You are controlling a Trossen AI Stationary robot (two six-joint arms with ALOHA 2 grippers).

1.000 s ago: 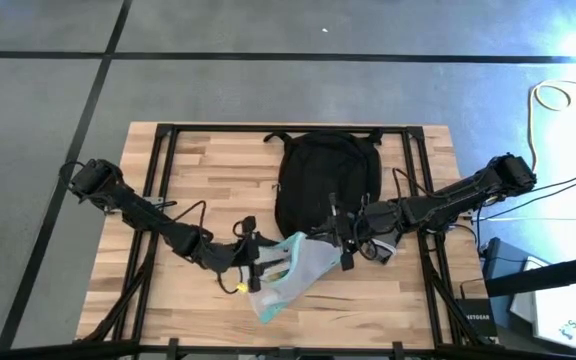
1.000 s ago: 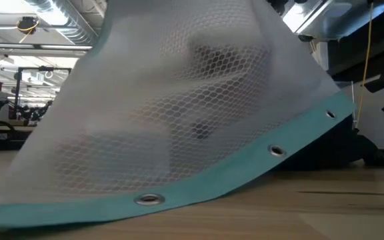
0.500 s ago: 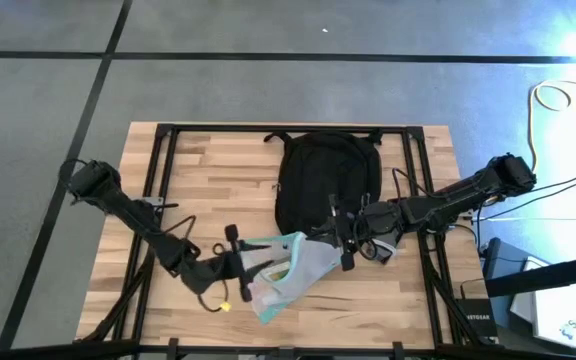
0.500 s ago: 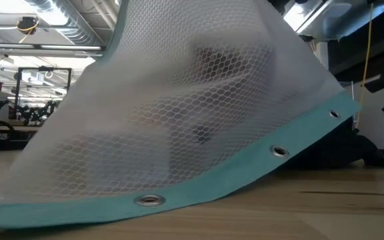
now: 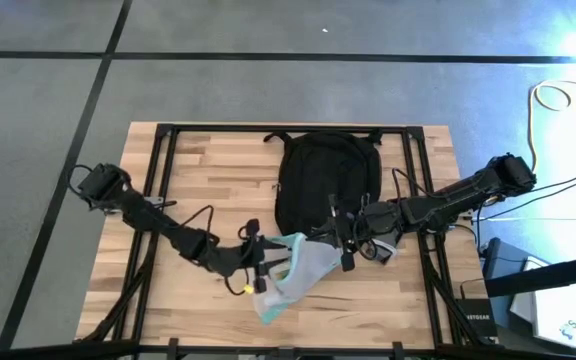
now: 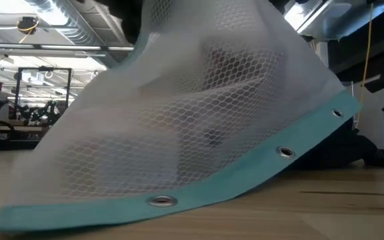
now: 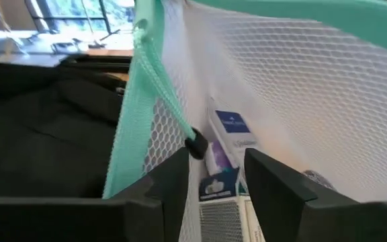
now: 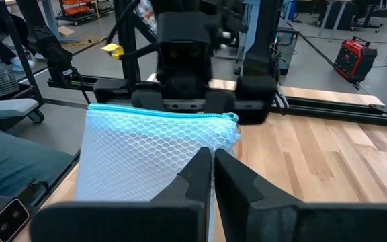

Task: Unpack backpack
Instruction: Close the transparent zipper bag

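The black backpack [image 5: 326, 180] lies flat at the middle of the table's far side. Just near of it is a clear mesh pouch with teal edges [image 5: 293, 275], with small boxes [image 7: 228, 131] showing inside it. My right gripper [image 5: 342, 243] is shut on the pouch's far right end. My left gripper [image 5: 264, 263] is open at the pouch's left, open end. Its fingers [image 7: 177, 176] stand on either side of the boxes, beside the teal zipper edge [image 7: 140, 101] and its black pull [image 7: 195, 144]. My left gripper reaches level into the pouch's mouth from the table's left; whether its fingers touch the mesh or the boxes, I cannot tell. My right gripper pinches the pouch's mesh [image 8: 200, 149] just below the teal zipper edge [image 8: 160, 110], coming level from the table's right. That end is held up, and the pouch slopes down to its teal eyelet edge [image 6: 162, 200] on the table.
A black frame [image 5: 163, 190] runs along the table's left, far and right sides. Bare wood [image 5: 208, 170] lies left of the backpack and along the near edge. Cables [image 5: 558, 100] and boxes [image 5: 548, 300] lie on the floor off the table's right.
My left gripper drew back a little toward the table's left and near edge, then came back toward the pouch's open end. The pouch's left side and lower edge have shifted slightly; its right end has stayed where it was.
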